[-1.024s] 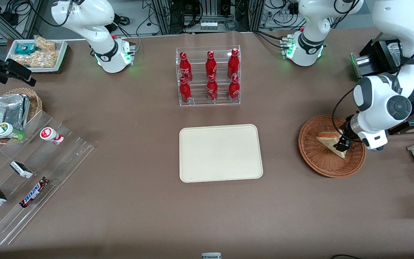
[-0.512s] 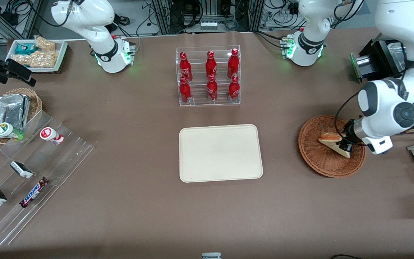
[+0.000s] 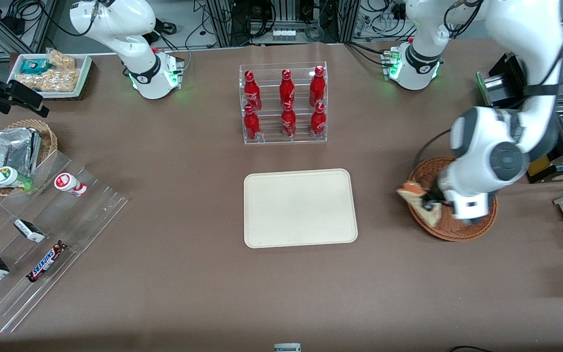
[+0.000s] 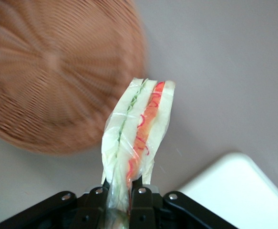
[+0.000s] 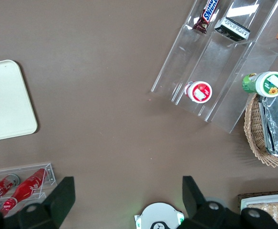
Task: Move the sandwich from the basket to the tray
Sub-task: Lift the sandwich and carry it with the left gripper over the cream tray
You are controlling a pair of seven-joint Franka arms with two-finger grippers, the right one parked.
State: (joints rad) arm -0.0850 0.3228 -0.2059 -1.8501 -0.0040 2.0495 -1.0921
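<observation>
My gripper is cut off by the wrist picture's edge, and the sandwich hides the gap between its fingers. The basket is blurred and cropped there; from the front my arm covers its rim from about 12 to 4 o'clock. Only a corner of the tray shows.

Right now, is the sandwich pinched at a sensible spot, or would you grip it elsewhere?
Sensible, probably. The gripper is shut on the sandwich at one end, fingers pressing the two flat bread faces, layers running straight out from the jaws. That squeezes the filling together rather than apart. It hangs over the basket rim, toward the tray. I'd keep coming from above onto the bread faces, though nearer the wedge's middle might sag less.
</observation>
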